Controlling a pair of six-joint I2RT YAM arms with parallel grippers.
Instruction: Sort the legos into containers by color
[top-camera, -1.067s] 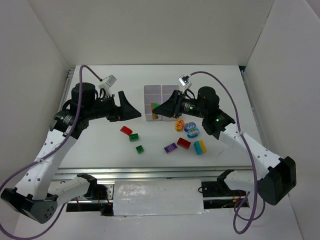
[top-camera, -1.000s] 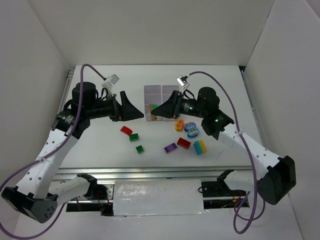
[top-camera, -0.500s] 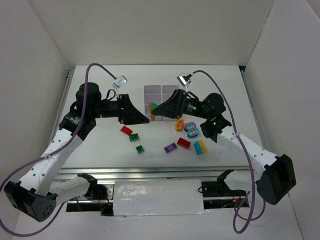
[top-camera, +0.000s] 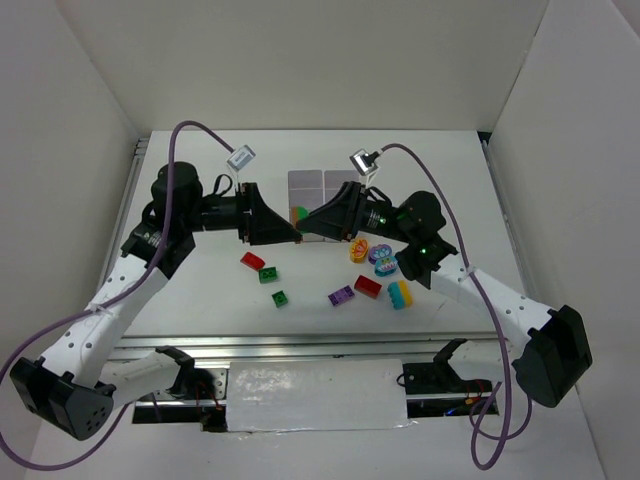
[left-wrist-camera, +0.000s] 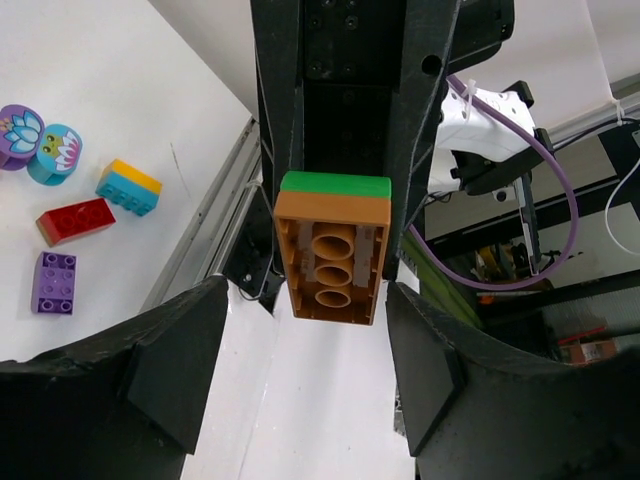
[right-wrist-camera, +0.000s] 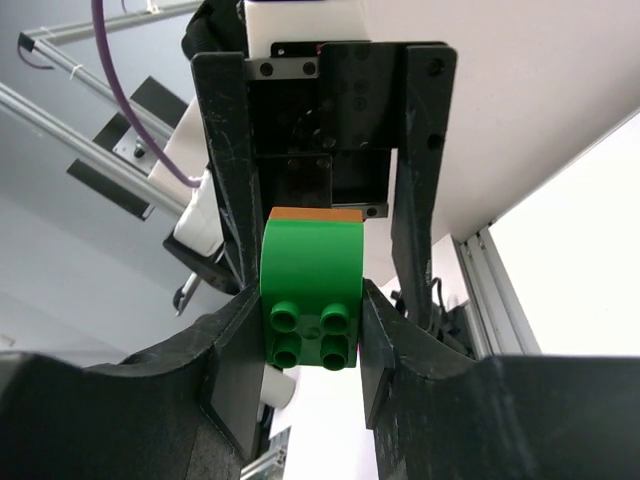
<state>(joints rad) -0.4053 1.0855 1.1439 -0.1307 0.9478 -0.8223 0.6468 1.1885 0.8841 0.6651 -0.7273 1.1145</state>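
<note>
Both arms are built of white, hole-dotted plastic links (top-camera: 100, 305) joined by black cylindrical motor housings (top-camera: 178, 186). A purple cable (right-wrist-camera: 104, 40) trails along the left arm and a second purple cable (left-wrist-camera: 574, 205) along the right. Each ends at a small silver-white camera block (top-camera: 240, 158). A green indicator light (top-camera: 421, 240) glows on the right arm. The matt black wedge-shaped fingers (left-wrist-camera: 175, 365) are broad and angular. A flat black mounting plate (right-wrist-camera: 320, 90) carries small silver screws (right-wrist-camera: 266, 68).
</note>
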